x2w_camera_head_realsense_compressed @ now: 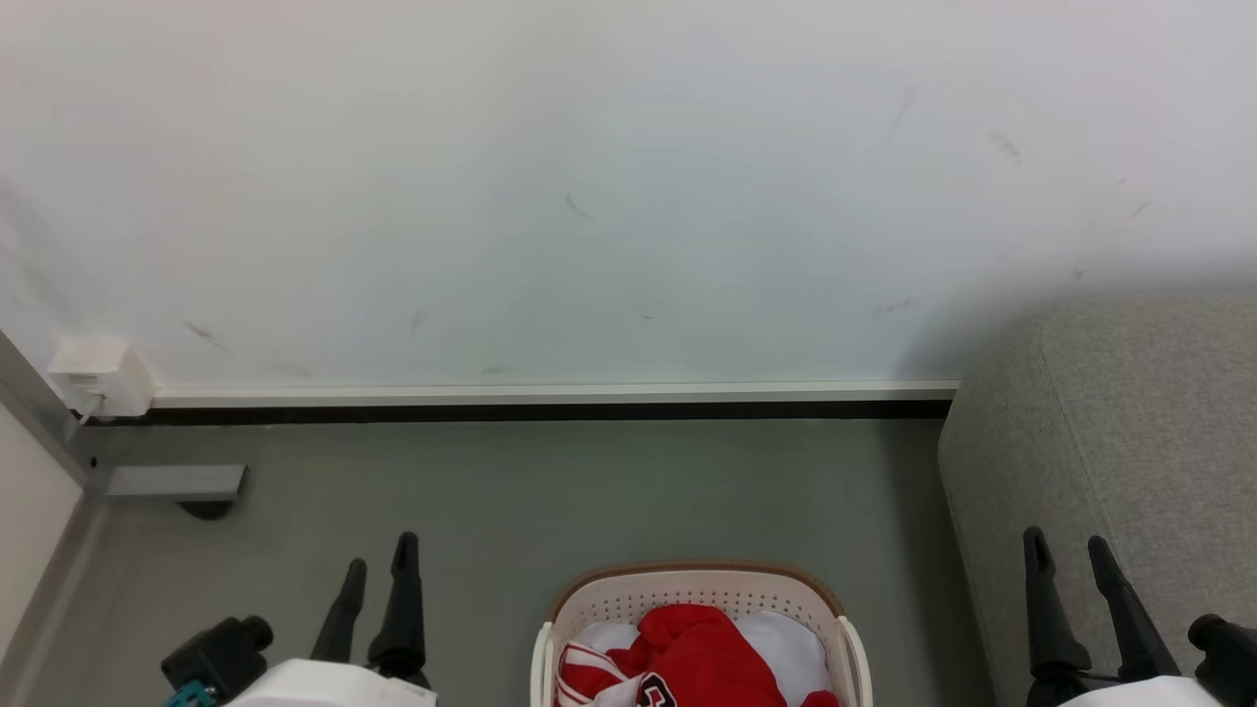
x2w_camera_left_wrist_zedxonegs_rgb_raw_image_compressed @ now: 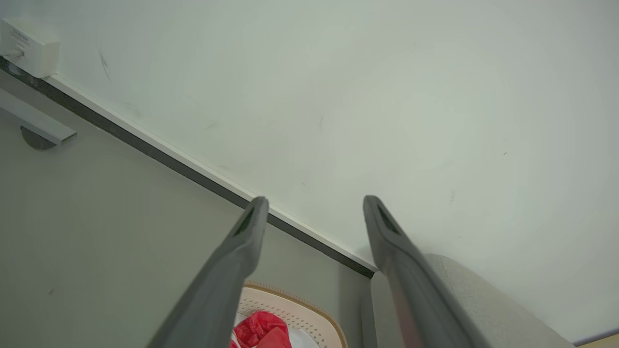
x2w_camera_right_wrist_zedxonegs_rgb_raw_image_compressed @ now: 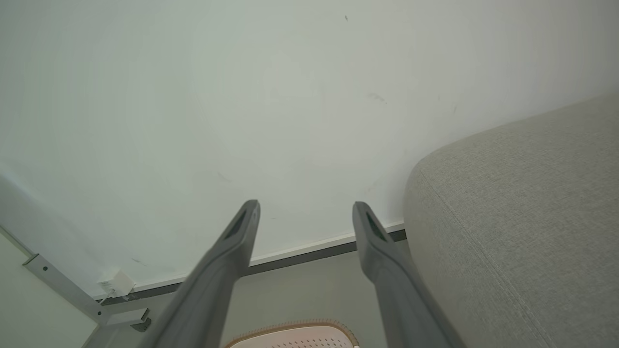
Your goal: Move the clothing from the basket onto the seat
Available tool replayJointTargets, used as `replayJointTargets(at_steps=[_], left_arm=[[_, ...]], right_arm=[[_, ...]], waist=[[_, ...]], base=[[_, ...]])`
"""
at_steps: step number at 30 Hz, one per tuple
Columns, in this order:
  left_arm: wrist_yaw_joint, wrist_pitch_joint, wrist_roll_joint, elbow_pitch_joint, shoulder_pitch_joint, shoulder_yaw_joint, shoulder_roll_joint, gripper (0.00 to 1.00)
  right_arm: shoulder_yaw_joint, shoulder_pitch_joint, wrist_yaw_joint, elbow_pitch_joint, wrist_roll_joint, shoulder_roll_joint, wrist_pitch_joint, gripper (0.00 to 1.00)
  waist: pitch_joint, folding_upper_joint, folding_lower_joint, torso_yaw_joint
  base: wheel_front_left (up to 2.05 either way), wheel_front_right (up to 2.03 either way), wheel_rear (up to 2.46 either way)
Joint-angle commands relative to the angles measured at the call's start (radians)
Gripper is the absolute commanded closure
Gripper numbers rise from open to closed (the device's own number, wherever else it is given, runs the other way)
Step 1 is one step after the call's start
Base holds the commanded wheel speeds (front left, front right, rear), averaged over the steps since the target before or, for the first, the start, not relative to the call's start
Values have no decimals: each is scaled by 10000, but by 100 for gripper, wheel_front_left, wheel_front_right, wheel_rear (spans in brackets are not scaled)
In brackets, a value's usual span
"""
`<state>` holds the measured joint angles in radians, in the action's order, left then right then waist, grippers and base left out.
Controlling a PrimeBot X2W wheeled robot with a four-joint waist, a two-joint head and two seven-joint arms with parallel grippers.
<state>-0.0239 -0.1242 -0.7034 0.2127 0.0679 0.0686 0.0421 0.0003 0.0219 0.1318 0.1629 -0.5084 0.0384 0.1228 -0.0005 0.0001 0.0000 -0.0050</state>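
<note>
Head view: basket [x2w_camera_head_realsense_compressed: 695, 571] sat on grey floor [x2w_camera_head_realsense_compressed: 540, 491] at bottom centre, its near part cut off by the frame edge. Inside lay the clothing [x2w_camera_head_realsense_compressed: 699, 643], a red heap with a red-and-white striped piece at its left and part of a black-and-white number at the bottom edge. A white cloth [x2w_camera_head_realsense_compressed: 791, 638] showed under and beside it. The seat [x2w_camera_head_realsense_compressed: 1129, 442] stood right of basket, against the wall [x2w_camera_head_realsense_compressed: 589, 196], a strip of floor between seat and basket.

At lower left the left gripper [x2w_camera_head_realsense_compressed: 380, 552] pointed up the view, 2 fingers spread apart, nothing between them. It was left of basket, apart from it, not touching clothing. At lower right the right gripper [x2w_camera_head_realsense_compressed: 1065, 539] stood the same way, 2 fingers parted and empty, tips seen against the seat's grey fabric, right of basket and apart from it. So clothing lay between the 2 grippers, lower in the view than all 4 fingertips, touched by none.

Left wrist view: fingers wide open against wall and skirting [x2w_camera_left_wrist_zedxonegs_rgb_raw_image_compressed: 193, 166]. Basket rim and a bit of red clothing showed low between them, close by the left-hand finger. Seat corner sat behind the other finger.

Right wrist view: fingers open too, basket's brown rim at the bottom edge between them, seat to the right of them.

Also seen: white socket box [x2w_camera_head_realsense_compressed: 98, 378] on wall at left, grey metal bracket [x2w_camera_head_realsense_compressed: 177, 481] on floor below it
</note>
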Motion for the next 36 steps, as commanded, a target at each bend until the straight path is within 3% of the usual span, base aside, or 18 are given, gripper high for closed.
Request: replayJointTargets(at_steps=[1, 20, 36], left_arm=[[30, -99, 459, -126, -3, 33, 85, 0], [129, -593, 3159, -182, -113, 248, 101, 0], [192, -911, 4702, -251, -261, 226, 133, 0]], right_arm=[[50, 216, -10, -106, 422, 113, 116, 0], [155, 125, -14, 108, 2458, 132, 595, 0], [155, 45, -16, 286, 3297, 144, 934, 0]], waist=[[-4, -1, 0, 9], [-12, -1, 0, -13], [-7, -1, 0, -22]], base=[[0, 0, 0], [0, 0, 0], [0, 0, 0]])
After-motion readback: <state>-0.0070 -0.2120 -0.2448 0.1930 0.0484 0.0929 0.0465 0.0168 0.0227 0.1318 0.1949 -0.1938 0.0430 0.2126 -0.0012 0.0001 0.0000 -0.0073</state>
